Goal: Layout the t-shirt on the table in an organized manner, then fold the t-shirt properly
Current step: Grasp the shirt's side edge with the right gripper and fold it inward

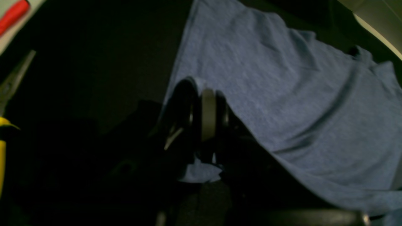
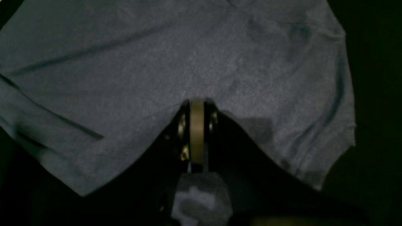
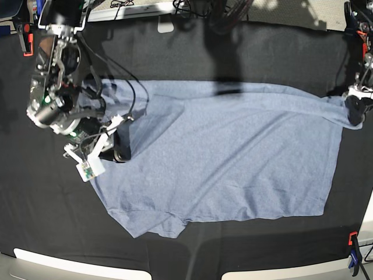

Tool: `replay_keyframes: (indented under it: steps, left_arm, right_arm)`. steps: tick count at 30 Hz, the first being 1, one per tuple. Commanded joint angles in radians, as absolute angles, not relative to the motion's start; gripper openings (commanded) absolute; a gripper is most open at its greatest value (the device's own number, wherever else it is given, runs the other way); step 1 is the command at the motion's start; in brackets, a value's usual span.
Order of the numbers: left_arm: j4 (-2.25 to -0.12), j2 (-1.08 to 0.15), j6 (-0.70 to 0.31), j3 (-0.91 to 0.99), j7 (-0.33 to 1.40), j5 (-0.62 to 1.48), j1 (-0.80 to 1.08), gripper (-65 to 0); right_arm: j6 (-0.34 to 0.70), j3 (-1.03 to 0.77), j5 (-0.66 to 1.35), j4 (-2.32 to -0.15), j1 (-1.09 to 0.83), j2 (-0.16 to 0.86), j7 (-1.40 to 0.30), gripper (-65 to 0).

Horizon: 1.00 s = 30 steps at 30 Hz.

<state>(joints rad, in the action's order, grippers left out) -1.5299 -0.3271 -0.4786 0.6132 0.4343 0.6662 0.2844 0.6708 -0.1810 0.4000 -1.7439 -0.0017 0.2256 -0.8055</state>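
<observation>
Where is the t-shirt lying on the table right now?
In the base view the t-shirt lies spread across the middle of the table, stretched between the right gripper and the left gripper.

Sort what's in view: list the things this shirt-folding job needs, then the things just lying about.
Job:
t-shirt
table
left gripper, shut on t-shirt
right gripper, shut on t-shirt

Lying about:
red clamp
blue clamp
scissors

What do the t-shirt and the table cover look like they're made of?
The t-shirt looks like soft heathered blue-grey knit, probably cotton: speckled matte surface, limp creases. The table cover looks like matte black woven cloth, faintly wrinkled; its fibre cannot be told.
</observation>
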Motion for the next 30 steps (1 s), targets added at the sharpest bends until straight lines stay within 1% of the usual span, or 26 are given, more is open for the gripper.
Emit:
replay_keyframes:
  steps: [1, 3, 5, 7, 16, 20, 21, 25, 30]
  left_arm:
    - [-1.544, -0.344, -0.485, 0.611, 0.404, 0.675, 0.274, -65.0]
    - [-1.544, -0.344, -0.460, 0.608, 0.387, 0.653, 0.274, -65.0]
    - [-1.544, -0.344, -0.381, 0.608, 0.381, 0.640, 0.274, -65.0]
    - [-1.544, -0.344, -0.342, 0.608, 0.363, 0.617, 0.274, -65.0]
    - [-1.536, -0.344, -0.344, 0.607, 0.369, 0.618, 0.227, -65.0]
    - [-1.463, -0.344, -0.346, 0.607, 0.369, 0.620, 0.190, -65.0]
    - [-1.435, -0.344, -0.358, 0.607, 0.369, 0.626, 0.179, -65.0]
    - [-1.340, -0.344, -0.477, 0.607, 0.373, 0.663, 0.137, -65.0]
    - [-1.294, -0.347, -0.487, 0.607, 0.372, 0.662, 0.107, -65.0]
  right_arm:
    - [0.673, -0.175, 0.418, -1.748, 0.027, 0.236, -0.776, -65.0]
    - [0.673, -0.159, 0.413, -1.728, 0.044, 0.239, -0.774, -65.0]
    - [0.673, -0.148, 0.386, -1.713, 0.065, 0.239, -0.774, -65.0]
    - [0.672, -0.147, 0.369, -1.703, 0.081, 0.239, -0.775, -65.0]
    - [0.652, -0.151, 0.336, -1.703, 0.088, 0.242, -0.801, -65.0]
    - [0.630, -0.151, 0.308, -1.703, 0.088, 0.241, -0.812, -65.0]
    - [0.622, -0.151, 0.293, -1.703, 0.088, 0.242, -0.811, -65.0]
    - [0.608, -0.159, 0.265, -1.703, 0.088, 0.242, -0.808, -65.0]
    - [0.582, -0.190, 0.264, -1.703, 0.085, 0.241, -0.812, -65.0]
